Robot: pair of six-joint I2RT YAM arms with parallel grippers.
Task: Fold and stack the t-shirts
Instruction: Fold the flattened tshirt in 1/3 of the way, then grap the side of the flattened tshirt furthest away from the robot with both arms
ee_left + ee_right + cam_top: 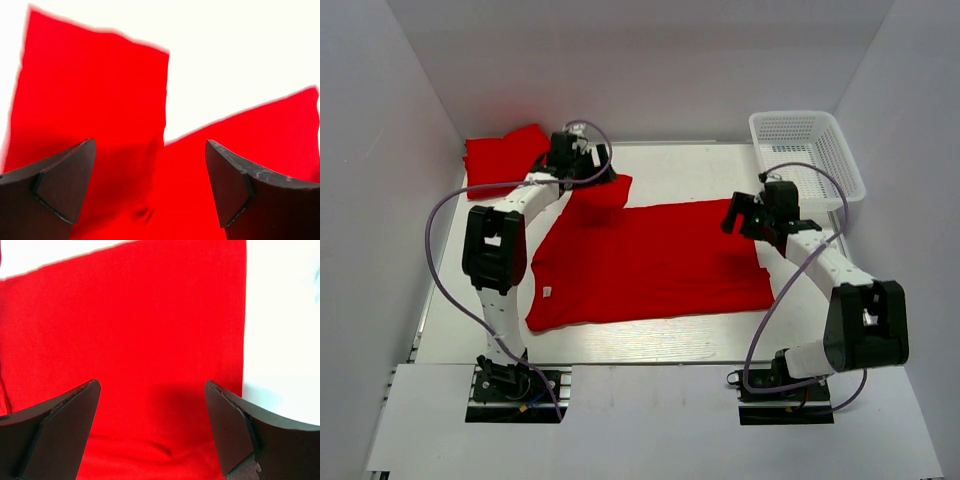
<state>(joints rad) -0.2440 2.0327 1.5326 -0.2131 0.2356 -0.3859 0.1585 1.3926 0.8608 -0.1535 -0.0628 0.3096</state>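
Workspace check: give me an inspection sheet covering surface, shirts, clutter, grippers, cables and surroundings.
Surface: white table, flat.
Job's things: both red; spread t-shirt flat mid-table, neck label at its near left; folded t-shirt at the far left corner.
Clutter: white mesh basket at the far right corner.
Grippers: left gripper open above the far sleeve; right gripper open above the spread t-shirt's right edge.
Cables: purple cables loop along both arms.
Surroundings: white walls on three sides.

Red t-shirt [655,262] spread flat mid-table; folded t-shirt [503,155] far-left.
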